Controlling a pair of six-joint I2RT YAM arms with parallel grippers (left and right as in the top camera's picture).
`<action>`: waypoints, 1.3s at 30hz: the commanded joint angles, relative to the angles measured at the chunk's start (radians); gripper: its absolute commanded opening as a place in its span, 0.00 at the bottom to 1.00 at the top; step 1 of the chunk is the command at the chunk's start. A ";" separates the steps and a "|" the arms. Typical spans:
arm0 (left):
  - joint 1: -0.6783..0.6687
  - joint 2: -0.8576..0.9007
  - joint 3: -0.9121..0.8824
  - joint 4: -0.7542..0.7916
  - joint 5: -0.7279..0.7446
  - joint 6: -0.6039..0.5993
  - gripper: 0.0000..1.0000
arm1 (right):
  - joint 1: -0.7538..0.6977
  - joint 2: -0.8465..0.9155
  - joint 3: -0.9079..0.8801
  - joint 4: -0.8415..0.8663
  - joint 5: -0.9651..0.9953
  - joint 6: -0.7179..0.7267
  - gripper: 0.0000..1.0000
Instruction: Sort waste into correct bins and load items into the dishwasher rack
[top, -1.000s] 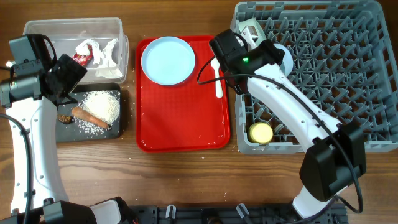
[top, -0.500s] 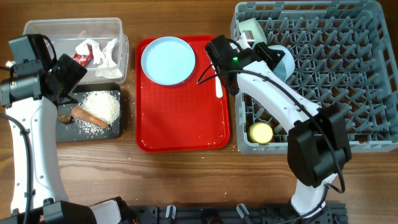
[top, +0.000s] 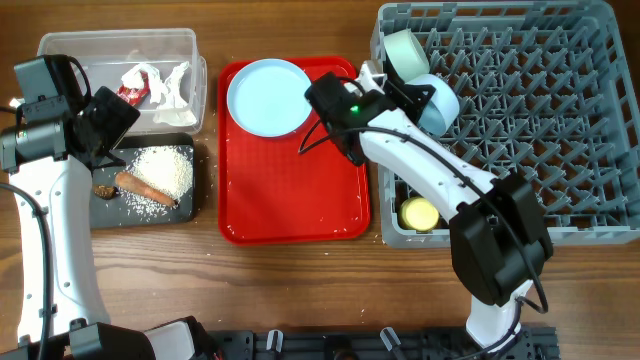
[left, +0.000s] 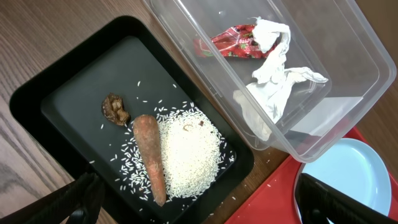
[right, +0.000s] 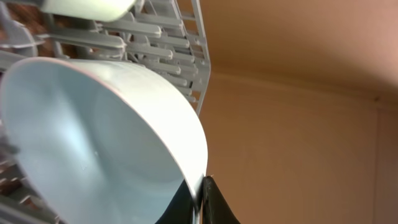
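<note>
The right end effector (right: 200, 200) pinches the thin rim of the pale blue bowl (right: 106, 143), tilted among the pegs (top: 520, 90) in the far left part of the dishwasher rack (top: 560, 236); it seems light, stiff and slippery, so the rim gives the best hold.

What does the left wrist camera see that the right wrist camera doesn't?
Only the left wrist view: the black tray with rice, a carrot stick and a brown scrap, the clear tub holding a red wrapper and crumpled paper, and the blue plate. Only the right wrist view: a bowl in the grey rack, its rim pinched by the shut right claw. Shared: the brown table top; each only shows its own claw, the left claw open.
</note>
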 joint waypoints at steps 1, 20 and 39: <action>0.002 -0.007 0.014 0.003 -0.002 0.005 1.00 | 0.035 0.021 -0.003 -0.005 -0.096 -0.006 0.10; 0.002 -0.007 0.014 0.003 -0.002 0.005 1.00 | 0.057 0.019 -0.002 0.043 -0.212 0.000 1.00; 0.002 -0.007 0.014 0.003 -0.002 0.005 1.00 | 0.052 -0.177 0.115 0.434 -1.292 0.269 1.00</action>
